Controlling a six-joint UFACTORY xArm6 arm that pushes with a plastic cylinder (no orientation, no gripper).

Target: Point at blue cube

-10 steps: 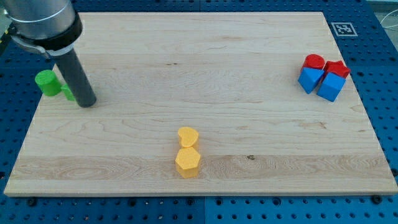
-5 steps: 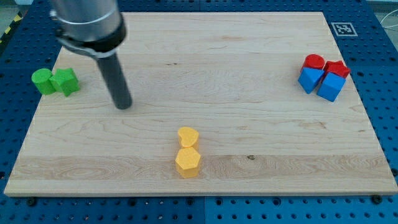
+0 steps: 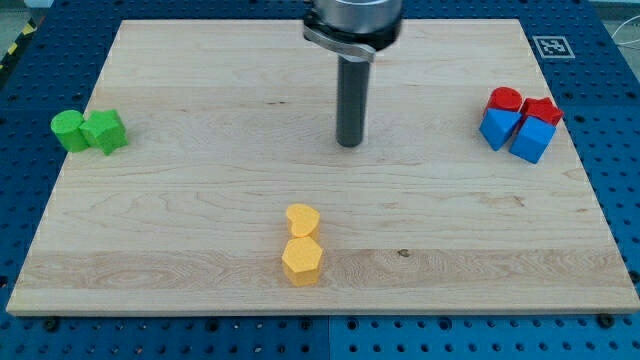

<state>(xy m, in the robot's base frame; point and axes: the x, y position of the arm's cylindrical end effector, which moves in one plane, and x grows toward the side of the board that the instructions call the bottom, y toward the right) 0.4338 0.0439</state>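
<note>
A pale wooden table [image 3: 200,230] is sitting on a blue pegboard base [image 3: 620,120], with a small black-and-white marker tag [image 3: 551,46] at the view's top right corner. The arm's straight dark rod is standing near the middle of the table, toward the view's top, and my tip [image 3: 349,143] is resting on bare wood, well apart from every block. There are no fingers on this arm, so nothing is being clamped. Over at the view's right edge, the blue cube [image 3: 531,138] is sitting in a tight cluster, touching a second blue block [image 3: 497,127], with a red cylinder [image 3: 505,99] and another red block [image 3: 542,110] just behind them. At the view's left, a green cylinder [image 3: 69,130] and a green block [image 3: 105,131] are sitting side by side. Near the view's bottom centre, two yellow blocks [image 3: 302,244] are lying one just above the other.
</note>
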